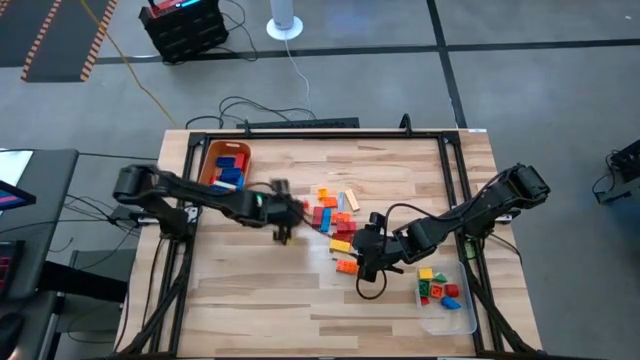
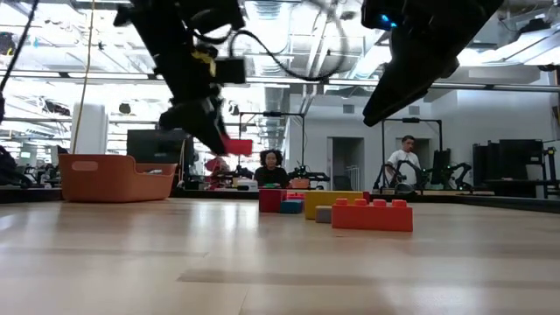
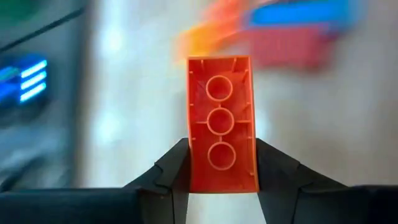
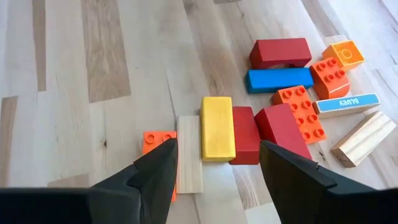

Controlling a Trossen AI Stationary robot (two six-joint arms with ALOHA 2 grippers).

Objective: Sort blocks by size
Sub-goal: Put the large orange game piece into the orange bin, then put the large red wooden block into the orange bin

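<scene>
A loose pile of blocks [image 1: 335, 215] in red, orange, yellow, blue and tan lies mid-table. My left gripper [image 1: 292, 213] hangs left of the pile, above the table, shut on a red long brick [image 3: 221, 134], which also shows as the red brick [image 2: 236, 146] in the low view. My right gripper [image 1: 372, 260] stands open at the pile's near right side. Its fingers straddle, without touching, a yellow brick [image 4: 217, 127] and a tan block [image 4: 189, 152] that lie flat on the wood. My left gripper pinches the red brick's two long sides [image 3: 191, 168] between its two fingers, at the end nearest the wrist. The brick sticks out forward past the fingertips, its hollow underside toward the wrist camera. The fingers slant downward, and the brick is lifted clear of the table.
An orange bin [image 1: 212, 160] holding blue and red blocks stands at the far left. A clear tray [image 1: 447, 310] with small blocks sits at the near right. An orange brick [image 2: 371, 213] lies nearest the low camera. People sit in the room beyond the table.
</scene>
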